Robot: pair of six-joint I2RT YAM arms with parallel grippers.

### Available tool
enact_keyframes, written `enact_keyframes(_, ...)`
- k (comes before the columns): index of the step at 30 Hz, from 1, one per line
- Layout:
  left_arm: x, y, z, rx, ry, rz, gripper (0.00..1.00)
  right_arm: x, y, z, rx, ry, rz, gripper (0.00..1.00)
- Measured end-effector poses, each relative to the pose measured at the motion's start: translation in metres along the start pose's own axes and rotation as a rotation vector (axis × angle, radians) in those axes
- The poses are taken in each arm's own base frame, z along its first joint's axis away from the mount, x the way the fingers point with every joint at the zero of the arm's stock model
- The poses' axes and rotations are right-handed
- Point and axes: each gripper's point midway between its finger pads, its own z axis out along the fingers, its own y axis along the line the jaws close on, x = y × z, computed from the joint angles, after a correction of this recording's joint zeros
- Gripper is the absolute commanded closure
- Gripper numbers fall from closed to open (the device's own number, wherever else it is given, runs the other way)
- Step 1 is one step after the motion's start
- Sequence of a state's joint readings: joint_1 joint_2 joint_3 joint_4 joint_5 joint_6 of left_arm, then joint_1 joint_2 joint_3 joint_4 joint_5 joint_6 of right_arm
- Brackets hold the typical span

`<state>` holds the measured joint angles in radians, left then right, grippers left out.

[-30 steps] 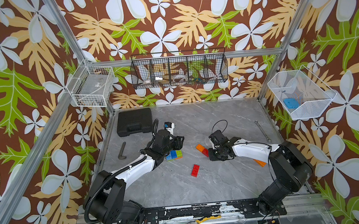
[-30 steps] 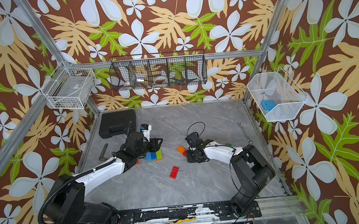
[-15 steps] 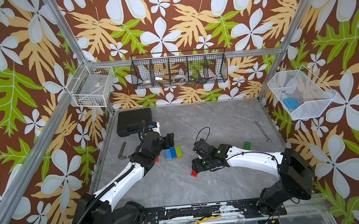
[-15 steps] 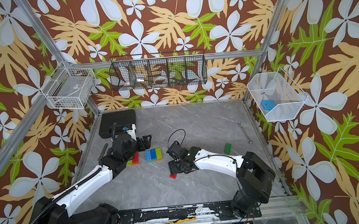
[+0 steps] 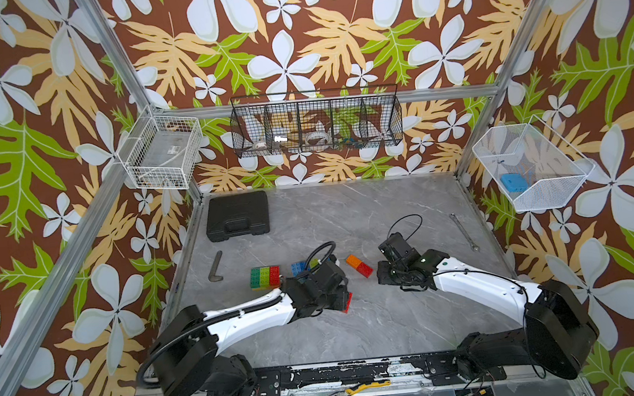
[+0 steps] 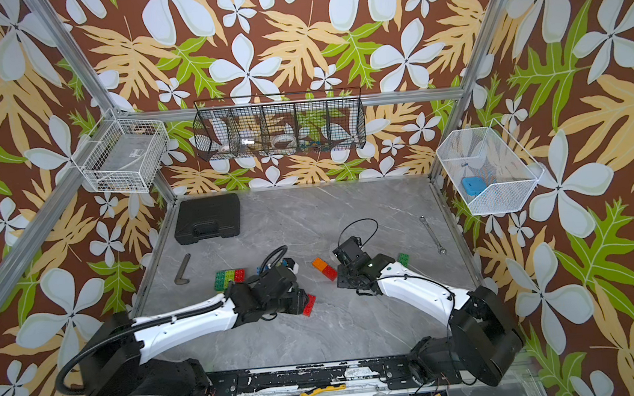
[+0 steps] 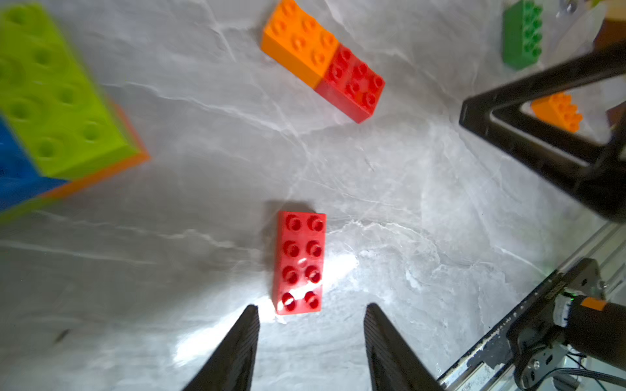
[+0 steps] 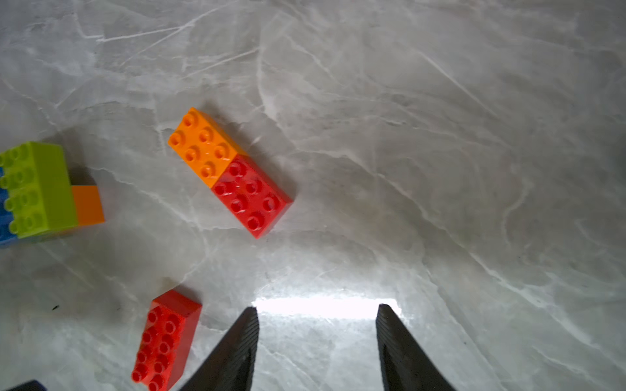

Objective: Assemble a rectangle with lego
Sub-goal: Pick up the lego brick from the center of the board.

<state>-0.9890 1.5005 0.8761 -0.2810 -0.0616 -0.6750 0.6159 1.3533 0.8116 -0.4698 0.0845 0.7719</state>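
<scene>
The lego lies spread over the grey table (image 5: 367, 210). A loose red brick (image 7: 299, 262) rests flat just beyond the tips of my left gripper (image 7: 311, 309), which is open and holds nothing; in both top views that gripper (image 5: 339, 297) covers most of the red brick (image 5: 348, 302). An orange and red joined pair (image 5: 358, 266) lies between the arms. My right gripper (image 8: 316, 309) is open over bare table to the right of the pair (image 8: 230, 171). A green, yellow and red block (image 5: 264, 277) and a blue and lime block (image 7: 50, 101) sit to the left.
A dark green brick (image 6: 403, 258) and an orange brick (image 7: 557, 111) lie behind the right arm. A black case (image 5: 237, 215) stands at the back left, a metal key (image 5: 215, 266) at the left, a wrench (image 5: 463, 231) at the right, pliers (image 5: 360, 394) on the front rail.
My left gripper has swung from the blocks at the left over to the loose red brick. My right gripper has left that red brick and moved back right, beside the orange and red pair.
</scene>
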Motion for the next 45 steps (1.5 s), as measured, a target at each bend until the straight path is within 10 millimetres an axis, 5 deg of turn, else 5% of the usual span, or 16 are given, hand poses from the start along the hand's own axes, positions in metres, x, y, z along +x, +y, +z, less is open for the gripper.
enact_keyframes(10, 0.011, 0.005, 0.045, -0.138, 0.116, 0.048, 0.54, 0.007, -0.005, 0.007, -0.018, 0.001, -0.014, 0.47)
enact_keyframes(16, 0.01, 0.005, 0.049, -0.157, 0.128, 0.066, 0.63, 0.007, -0.003, 0.01, -0.031, 0.003, -0.022, 0.48)
enact_keyframes(25, 0.015, 0.011, 0.052, -0.203, 0.147, 0.102, 0.54, 0.009, -0.001, 0.014, -0.042, 0.018, -0.03, 0.49)
enact_keyframes(34, 0.013, 0.009, 0.048, -0.218, 0.138, 0.124, 0.81, 0.014, -0.002, 0.018, -0.049, 0.025, -0.03, 0.5)
enact_keyframes(40, -0.021, -0.005, 0.028, -0.194, 0.064, 0.15, 0.89, 0.013, -0.007, 0.018, -0.043, 0.021, -0.018, 0.51)
enact_keyframes(45, -0.086, -0.005, 0.011, -0.159, -0.036, 0.172, 1.0, 0.004, -0.028, 0.017, -0.02, -0.002, 0.025, 0.54)
